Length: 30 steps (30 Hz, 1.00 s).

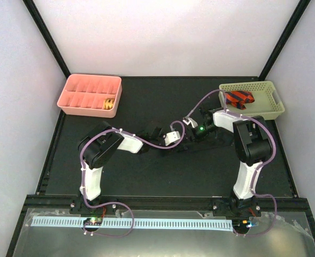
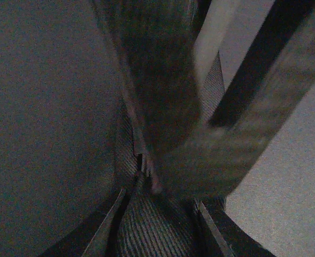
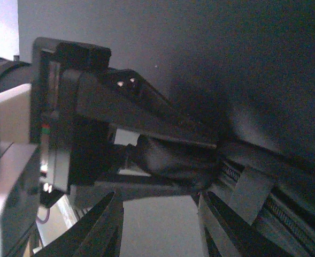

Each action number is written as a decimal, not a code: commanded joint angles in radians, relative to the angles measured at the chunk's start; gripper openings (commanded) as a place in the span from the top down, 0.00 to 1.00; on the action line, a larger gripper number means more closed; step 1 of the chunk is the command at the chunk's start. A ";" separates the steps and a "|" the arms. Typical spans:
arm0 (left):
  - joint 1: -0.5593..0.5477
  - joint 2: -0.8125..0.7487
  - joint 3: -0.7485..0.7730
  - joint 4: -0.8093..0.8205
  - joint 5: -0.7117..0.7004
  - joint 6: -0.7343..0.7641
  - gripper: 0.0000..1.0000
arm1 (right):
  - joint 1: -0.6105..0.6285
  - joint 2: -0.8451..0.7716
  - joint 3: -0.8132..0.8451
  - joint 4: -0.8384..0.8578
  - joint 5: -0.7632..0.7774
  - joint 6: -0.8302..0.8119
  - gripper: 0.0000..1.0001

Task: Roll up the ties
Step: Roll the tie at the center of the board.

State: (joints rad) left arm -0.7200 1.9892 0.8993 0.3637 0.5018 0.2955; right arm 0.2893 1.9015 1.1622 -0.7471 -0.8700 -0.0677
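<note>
My left gripper (image 2: pixel 157 214) is shut on the black tie (image 2: pixel 146 235), whose ribbed cloth fills the gap between the fingers; a strip of it runs up and away. The right wrist view shows a dark bundle of that tie (image 3: pixel 168 158) held in the left gripper's jaws. My right gripper (image 3: pixel 160 214) stands open just in front of it, with nothing between its fingers. In the top view both grippers, left (image 1: pixel 178 140) and right (image 1: pixel 191 126), meet at the table's middle. A red-and-black striped tie (image 1: pixel 238 99) lies in the cream basket (image 1: pixel 269 107). A yellow-orange coil (image 1: pixel 110 104) sits in the pink tray (image 1: pixel 74 93).
The pink tray with its compartments stands at the back left and the cream basket at the back right. The black table (image 1: pixel 146 176) is bordered by a black frame, with white walls behind. Purple cables (image 1: pixel 146 143) loop along both arms.
</note>
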 commanded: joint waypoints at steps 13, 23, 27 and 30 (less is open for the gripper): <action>-0.016 0.026 -0.013 -0.169 -0.071 0.014 0.67 | 0.066 0.084 -0.018 0.111 0.082 0.066 0.78; -0.015 0.027 -0.011 -0.167 -0.077 0.005 0.67 | 0.063 0.106 -0.018 0.070 0.147 0.017 0.98; -0.010 0.012 -0.023 -0.137 -0.076 -0.007 0.47 | 0.055 0.094 -0.039 0.080 0.176 0.010 0.98; -0.005 -0.015 -0.051 -0.084 -0.068 -0.012 0.35 | 0.050 0.095 -0.049 0.087 0.185 0.009 0.98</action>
State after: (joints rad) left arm -0.7288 1.9797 0.8982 0.3557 0.4816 0.2989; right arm 0.3363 1.9759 1.1492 -0.6662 -0.8017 -0.0406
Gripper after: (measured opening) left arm 0.607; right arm 0.034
